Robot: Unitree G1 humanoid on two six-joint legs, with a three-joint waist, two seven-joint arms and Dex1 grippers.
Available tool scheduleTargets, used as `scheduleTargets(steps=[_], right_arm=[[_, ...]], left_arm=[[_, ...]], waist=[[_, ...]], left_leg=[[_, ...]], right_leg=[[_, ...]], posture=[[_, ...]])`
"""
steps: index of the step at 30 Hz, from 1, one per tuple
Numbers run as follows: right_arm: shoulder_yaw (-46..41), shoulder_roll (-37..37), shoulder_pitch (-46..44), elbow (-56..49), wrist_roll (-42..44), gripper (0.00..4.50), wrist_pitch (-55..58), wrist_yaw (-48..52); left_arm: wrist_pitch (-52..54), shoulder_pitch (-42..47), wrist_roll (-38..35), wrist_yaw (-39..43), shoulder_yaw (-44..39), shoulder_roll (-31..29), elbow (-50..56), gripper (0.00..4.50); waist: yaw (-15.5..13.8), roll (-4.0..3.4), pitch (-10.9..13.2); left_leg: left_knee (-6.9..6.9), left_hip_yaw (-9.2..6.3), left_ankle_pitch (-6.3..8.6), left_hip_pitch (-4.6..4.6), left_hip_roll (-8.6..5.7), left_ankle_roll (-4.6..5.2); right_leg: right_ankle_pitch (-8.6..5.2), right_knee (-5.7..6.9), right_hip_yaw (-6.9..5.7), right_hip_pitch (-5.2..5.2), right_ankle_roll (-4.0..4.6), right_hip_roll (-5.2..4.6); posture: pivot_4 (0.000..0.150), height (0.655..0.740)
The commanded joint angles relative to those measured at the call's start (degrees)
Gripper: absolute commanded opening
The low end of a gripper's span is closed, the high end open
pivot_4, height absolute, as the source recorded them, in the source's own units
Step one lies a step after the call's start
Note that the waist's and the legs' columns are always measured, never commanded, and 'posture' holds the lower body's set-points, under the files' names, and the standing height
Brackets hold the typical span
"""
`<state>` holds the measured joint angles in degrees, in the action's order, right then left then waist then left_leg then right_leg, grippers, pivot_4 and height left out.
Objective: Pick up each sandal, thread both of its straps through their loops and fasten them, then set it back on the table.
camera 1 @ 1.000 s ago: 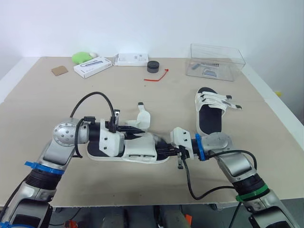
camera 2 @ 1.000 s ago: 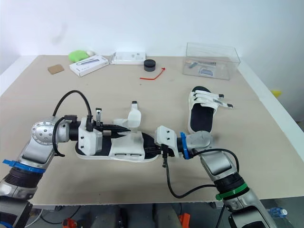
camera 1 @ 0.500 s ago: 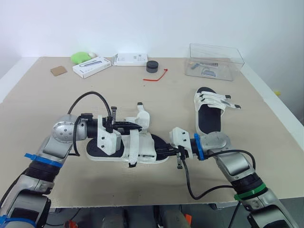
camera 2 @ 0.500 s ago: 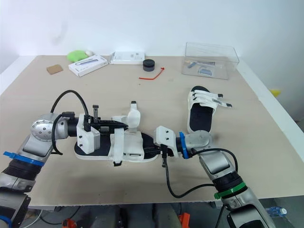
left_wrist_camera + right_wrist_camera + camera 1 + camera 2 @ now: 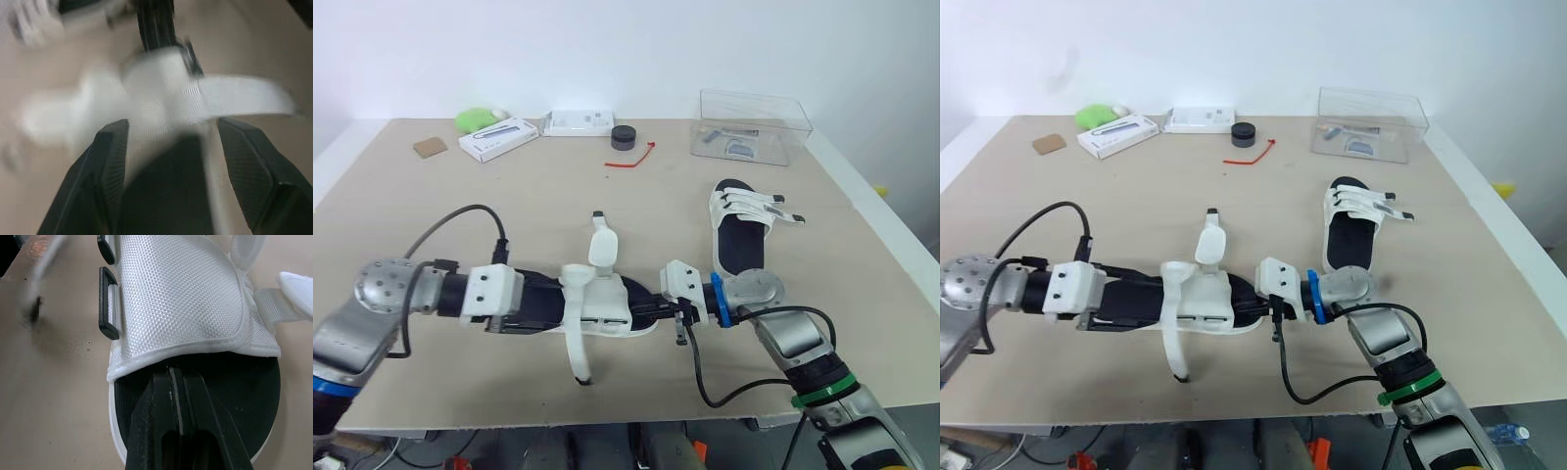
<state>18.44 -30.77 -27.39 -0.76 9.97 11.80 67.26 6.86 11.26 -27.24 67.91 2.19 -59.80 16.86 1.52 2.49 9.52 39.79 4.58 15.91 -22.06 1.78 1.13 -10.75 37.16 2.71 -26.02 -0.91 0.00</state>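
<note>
Right jaws are clenched flat together with nothing between them, tips laid on the black footbed [image 5: 254, 396] just under the white upper of the near sandal [image 5: 607, 309]; I judge this pins it to the counter [image 5: 440, 225] so it cannot slide. Left jaws are spread wide at the heel end, grasping nothing, with the loose strap [image 5: 574, 341] lying across just beyond their tips; that strap trails unthreaded toward the counter's front edge; the other strap [image 5: 600, 247] stands upright on the far side; the black loops [image 5: 108, 303] sit on the side facing the front edge, seemingly with nothing passed through, so fastening looks not yet begun here. The second sandal [image 5: 741, 240] lies well apart to the right; open counter lies behind and to the left of the near sandal; the front edge is near, the loose strap's tip close to it; the clear box [image 5: 751, 127] stands well away at the far side.
</note>
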Motion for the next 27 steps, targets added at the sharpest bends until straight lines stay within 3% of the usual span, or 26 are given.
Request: scheduleTargets(steps=[1,7,15,21,24,27], right_arm=[[0.09,0.21,-0.82,0.52,-0.47,0.00,-0.56,0.05],[0.43,0.78,-1.55,1.79,-0.75,0.00,-1.07,0.39],[0.85,1.70,-2.41,2.91,-1.13,0.00,-1.46,0.49],[0.66,1.11,-2.28,2.37,-1.10,0.00,-1.30,0.80],[0.41,0.75,-2.04,2.04,-1.26,0.00,-1.18,0.43],[0.43,0.51,-1.71,1.29,-1.11,0.00,-0.87,0.35]], left_arm=[[15.98,-5.74,-10.43,-2.40,-8.19,-2.71,3.44,2.95],[34.29,-16.40,-25.57,-8.34,-15.36,-1.57,13.64,2.95],[45.07,-17.53,-36.19,-20.23,-10.97,8.02,17.64,2.95],[47.95,-16.31,-33.60,-20.14,-7.27,7.89,16.08,2.95],[49.03,-13.83,-35.15,-21.07,-5.68,11.21,13.77,2.95],[49.09,-13.10,-34.18,-19.42,-4.94,11.28,13.57,2.08]], waist=[[-0.02,-0.01,0.00],[0.01,-0.01,0.01],[-0.11,0.01,-0.01],[-0.10,0.01,-0.01],[-0.16,0.01,-0.01],[-0.13,0.04,-0.02]], left_leg=[[-0.01,0.00,0.00,0.02,-0.01,0.00],[-0.08,0.07,0.01,0.04,0.00,-0.04],[-0.14,0.03,-0.05,0.17,-0.02,-0.15],[-0.29,0.03,-0.11,0.37,-0.02,-0.25],[-0.38,0.02,-0.11,0.44,-0.04,-0.25],[-0.38,0.03,-0.11,0.45,-0.04,-0.26]], right_leg=[[-0.04,0.02,0.00,0.00,0.07,-0.01],[-0.10,0.02,-0.05,-0.06,0.15,-0.13],[-0.06,0.04,-0.04,0.03,0.25,-0.07],[-0.08,0.04,0.09,0.13,0.31,0.07],[-0.13,0.03,0.12,0.17,0.36,0.06],[-0.13,0.03,0.12,0.19,0.36,0.07]], posture=[[0.150,0.7400],[0.150,0.7400],[0.150,0.7400],[0.150,0.7400],[0.150,0.7400],[0.150,0.7400]])
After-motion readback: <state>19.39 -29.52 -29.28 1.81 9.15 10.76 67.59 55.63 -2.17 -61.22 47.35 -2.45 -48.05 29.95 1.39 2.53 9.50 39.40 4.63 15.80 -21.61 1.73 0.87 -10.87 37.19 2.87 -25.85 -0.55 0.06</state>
